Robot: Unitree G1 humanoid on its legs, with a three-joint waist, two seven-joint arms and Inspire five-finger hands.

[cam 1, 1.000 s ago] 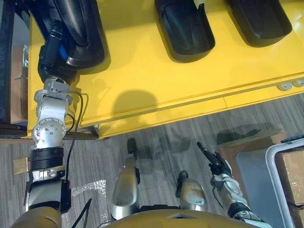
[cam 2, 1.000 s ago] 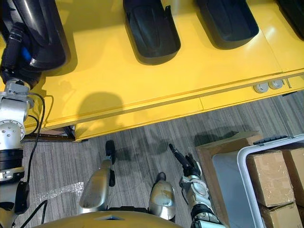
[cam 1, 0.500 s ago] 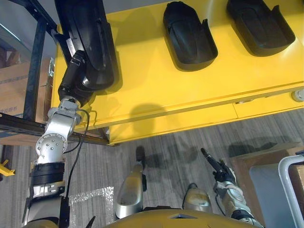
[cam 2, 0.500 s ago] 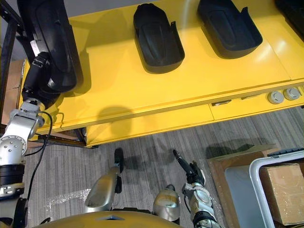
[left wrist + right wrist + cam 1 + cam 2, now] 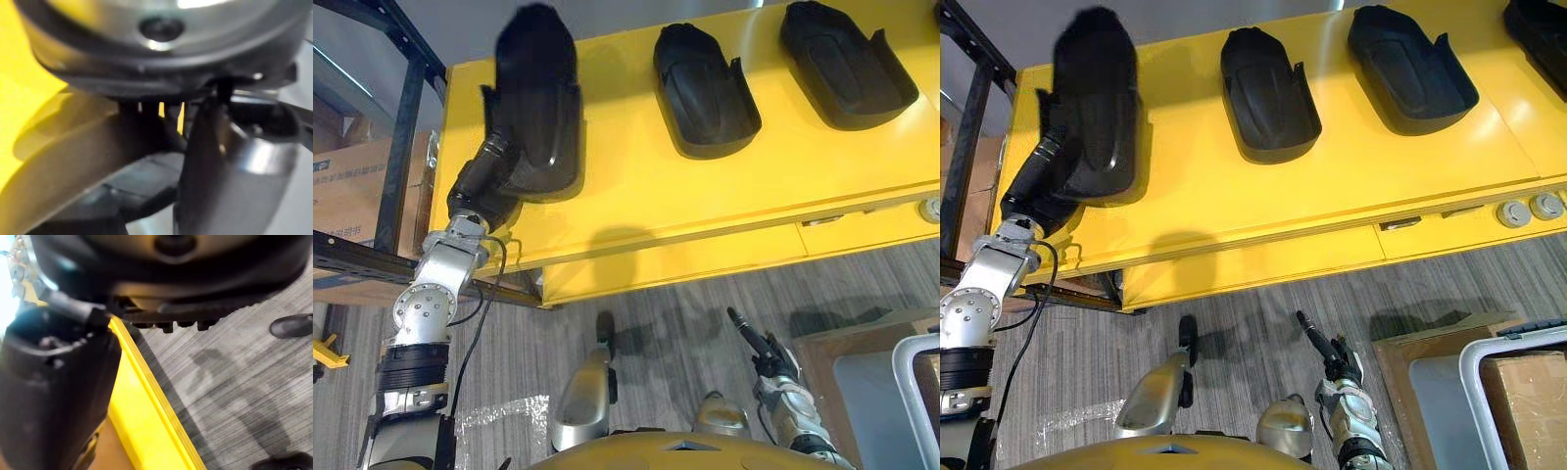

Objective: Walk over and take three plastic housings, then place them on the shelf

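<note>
Three black plastic housings lie in a row on the yellow table [image 5: 636,196]. My left hand [image 5: 481,188] reaches onto the table's left end and is opening at the near end of the leftmost housing [image 5: 536,117], whose far end looks smeared by motion. The middle housing [image 5: 705,88] and the right housing [image 5: 847,61] lie untouched, and a further one [image 5: 1538,24] shows at the far right corner. My right hand [image 5: 759,345] hangs low over the floor, in front of the table, with straight fingers and nothing in it.
A black metal rack [image 5: 396,147] with a cardboard box [image 5: 342,191] stands left of the table. On the floor at the right are a flat cardboard piece [image 5: 1410,352] and a white-rimmed bin [image 5: 1489,362] holding a box. Two round knobs [image 5: 1528,209] sit on the table's front edge.
The camera has shifted, so more of the table and rack shows. My left hand is letting go of the leftmost housing, which has swung on the table. The right hand hangs as before.
</note>
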